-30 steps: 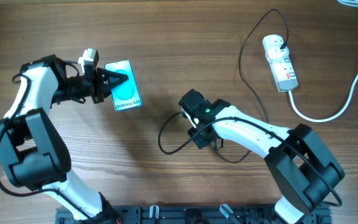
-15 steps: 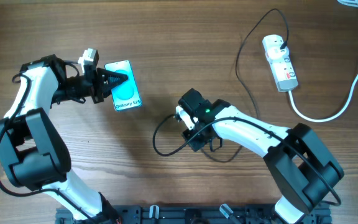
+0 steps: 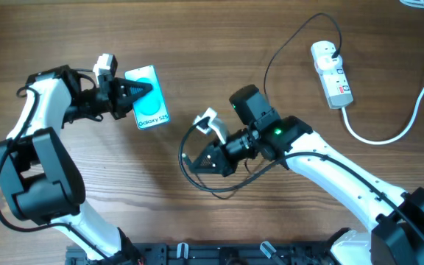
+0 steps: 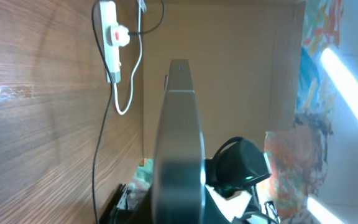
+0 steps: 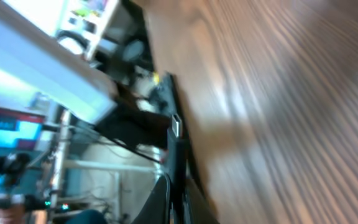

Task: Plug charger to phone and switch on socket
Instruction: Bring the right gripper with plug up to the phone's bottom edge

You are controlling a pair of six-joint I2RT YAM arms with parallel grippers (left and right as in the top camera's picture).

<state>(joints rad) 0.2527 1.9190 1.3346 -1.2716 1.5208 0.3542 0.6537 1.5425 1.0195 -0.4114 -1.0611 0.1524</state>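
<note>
My left gripper is shut on the phone, whose teal-blue screen faces up at the left of the table. The left wrist view shows the phone edge-on between the fingers of that gripper. My right gripper points left at mid-table, shut on the charger, a thin black cable looping round it. In the blurred right wrist view the charger runs out between the gripper's fingers, its small metal tip clear of them. The white socket lies at the back right, the black cable running to it.
A thick white cord curves from the socket toward the right edge. The socket also shows far off in the left wrist view, with the right arm beyond the phone. A black rail lines the front edge.
The right gripper shut on the charger cable, then swung to point left, dragging the cable loop with it. The left gripper tilted the phone slightly.
</note>
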